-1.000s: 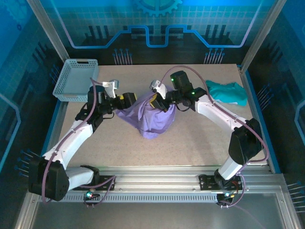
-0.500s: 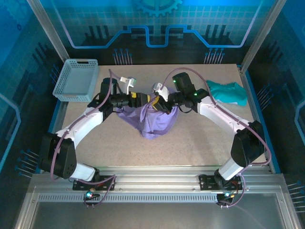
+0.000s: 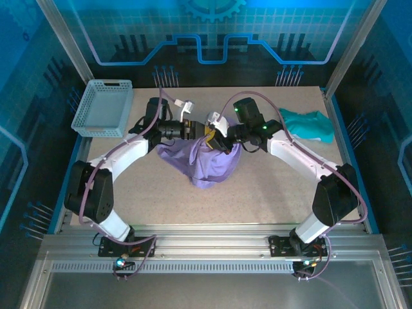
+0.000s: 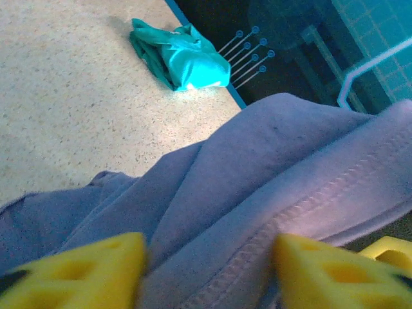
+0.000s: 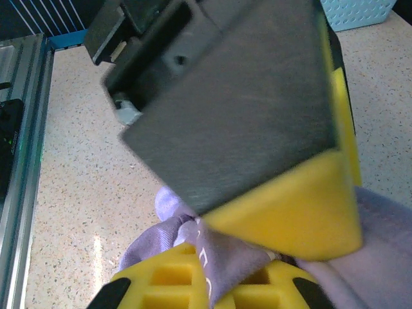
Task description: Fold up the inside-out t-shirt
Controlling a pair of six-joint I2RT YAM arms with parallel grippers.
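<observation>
At the near edge the two arms rise from a metal rail (image 3: 212,248) and reach inward over the speckled table (image 3: 277,187), meeting above its middle. The lavender t-shirt (image 3: 209,166) sits there as a bunched heap. Its lower part rests on the table just on the near side of the grippers, and its upper part is drawn up to where the two grippers come together. The right gripper (image 3: 212,138), reaching in from the right, is clamped on the t-shirt: in the right wrist view a strip of purple fabric with a stitched edge is squeezed between its yellow fingers. The left gripper (image 3: 197,131), reaching in from the left, is right against it, and one of its yellow-tipped fingers looms just over the right gripper's pinch. In the left wrist view its fingers (image 4: 84,270) stand apart on either side of a thick fold of the t-shirt with a stitched seam running across it; whether they press on the cloth cannot be told. Farther back, a pale blue basket (image 3: 96,127) stands at the far left corner of the table, well apart from the t-shirt. A crumpled teal garment (image 3: 308,123) lies near the far right edge, also apart from it
</observation>
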